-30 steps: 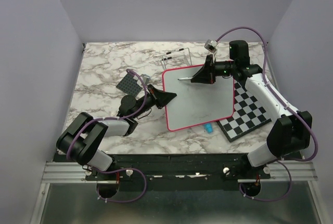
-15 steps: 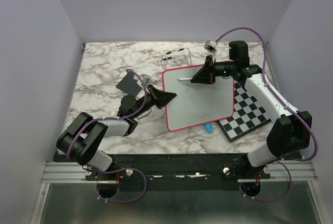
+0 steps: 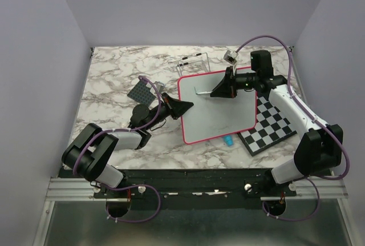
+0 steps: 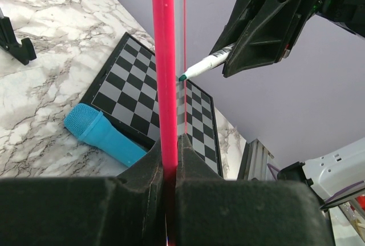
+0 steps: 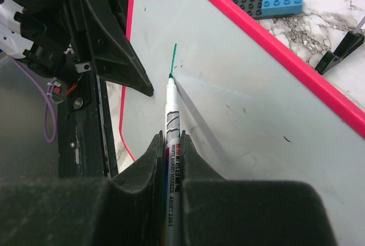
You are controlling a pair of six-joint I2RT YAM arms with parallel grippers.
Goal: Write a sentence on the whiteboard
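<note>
The whiteboard [image 3: 219, 112] is clamped at its left edge by the left gripper [image 3: 187, 107]; the right gripper [image 3: 217, 91] pinches a marker [image 3: 203, 92], its tip at a short green stroke [image 5: 173, 57].

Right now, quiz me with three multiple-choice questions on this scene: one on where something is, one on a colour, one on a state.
1. Where does the textured teal cylinder lie?
A. On the marble table, beside the black-and-white checkered board
B. On top of that checkered board
C. Hanging off the table's edge

2. What colour is the stroke at the tip of the white whiteboard marker?
A. Red
B. Green
C. Black

3. What are the left fingers doing?
A. Hanging open
B. Holding the marker
C. Shut on the pink-red frame of the glossy white whiteboard

Answers: 1 A, the left wrist view shows it on marble along the board's edge; 2 B, the right wrist view shows a thin green line; 3 C, the frame is pinched between them.
</note>
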